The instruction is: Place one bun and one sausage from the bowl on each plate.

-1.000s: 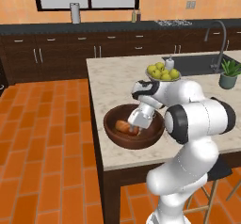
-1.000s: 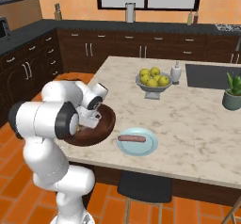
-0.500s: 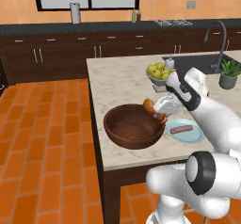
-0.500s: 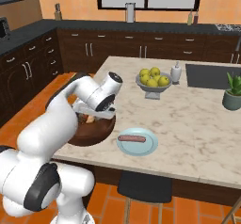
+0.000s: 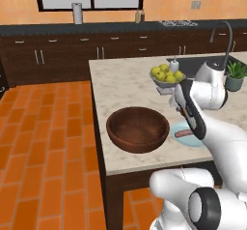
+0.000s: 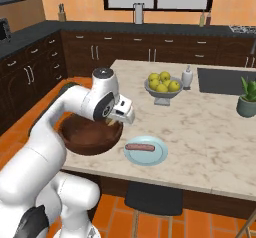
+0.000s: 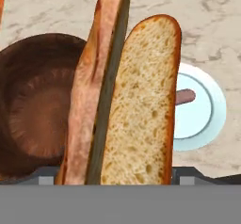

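Hand view was dominated by the bun (image 7: 141, 105), a split roll with its crumb face showing, held upright between the fingers of the hand (image 7: 122, 173), which stood fairly wide apart and closed on the roll. At nine o'clock of the bun lay the bowl (image 7: 33, 105), dark brown and seemingly bare inside; at three o'clock lay the plate (image 7: 207, 110), pale blue, with one end of the sausage (image 7: 185, 96) showing on it.

From the left base view, going left to right, the bowl (image 5: 137, 128) was seen near the front edge of the bench (image 5: 120, 79), then the plate (image 5: 185, 136) just beside it with the sausage (image 5: 183, 134) on it, the arm passing above the plate only. From the right base view the hand (image 6: 121, 113) was seen over the bowl's right rim, short of the plate (image 6: 145, 150).

The step in hand was judged to be the carrying of the bun to the plate. The next move would call for travel towards three o'clock, a lowering beside the sausage, and a release.

The bench was of pale marble; a fruit bowl (image 6: 161, 87), a sink (image 6: 225, 79) and a potted plant (image 6: 247, 99) were seen further back, with dark cabinets and an orange tiled floor (image 5: 43, 142) around.
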Motion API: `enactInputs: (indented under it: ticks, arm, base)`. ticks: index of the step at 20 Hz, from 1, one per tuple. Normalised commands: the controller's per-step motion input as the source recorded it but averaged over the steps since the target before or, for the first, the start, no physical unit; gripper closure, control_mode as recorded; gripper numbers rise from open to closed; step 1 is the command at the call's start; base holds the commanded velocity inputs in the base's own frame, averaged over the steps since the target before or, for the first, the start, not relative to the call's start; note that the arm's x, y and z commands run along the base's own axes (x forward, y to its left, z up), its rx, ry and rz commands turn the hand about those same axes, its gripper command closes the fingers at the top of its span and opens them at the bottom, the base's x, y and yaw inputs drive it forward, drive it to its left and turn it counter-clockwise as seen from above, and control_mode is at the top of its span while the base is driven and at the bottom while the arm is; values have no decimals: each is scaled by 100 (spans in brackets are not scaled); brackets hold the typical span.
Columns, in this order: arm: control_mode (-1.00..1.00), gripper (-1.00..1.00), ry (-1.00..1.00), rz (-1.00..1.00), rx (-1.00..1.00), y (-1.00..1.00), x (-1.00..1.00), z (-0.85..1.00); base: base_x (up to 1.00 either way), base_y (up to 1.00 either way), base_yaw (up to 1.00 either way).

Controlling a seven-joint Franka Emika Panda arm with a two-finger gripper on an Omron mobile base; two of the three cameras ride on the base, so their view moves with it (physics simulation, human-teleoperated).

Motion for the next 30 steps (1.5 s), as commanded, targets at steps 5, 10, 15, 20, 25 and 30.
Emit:
enactInputs:
  ticks: [5, 10, 15, 20, 25, 30]
  arm:
    - [-100, 100, 2, -69, -2, -100, -4, -71]
    - [-100, 100, 18, -45, 9, -48, 8, -45]
    - [-100, 100, 6, -14, 15, -13, 44, -34]
    - [-100, 100, 8, -17, 8, -19, 47, -41]
    - [-100, -100, 5, -17, 1, -1, 52, -46]
    - [-100, -100, 0, -3, 1, 3, 16, -14]
  base:
    - [0, 0, 0]
    - [0, 0, 0]
    - [0, 0, 0]
    - [0, 0, 0]
    - [0, 0, 0]
    - [0, 0, 0]
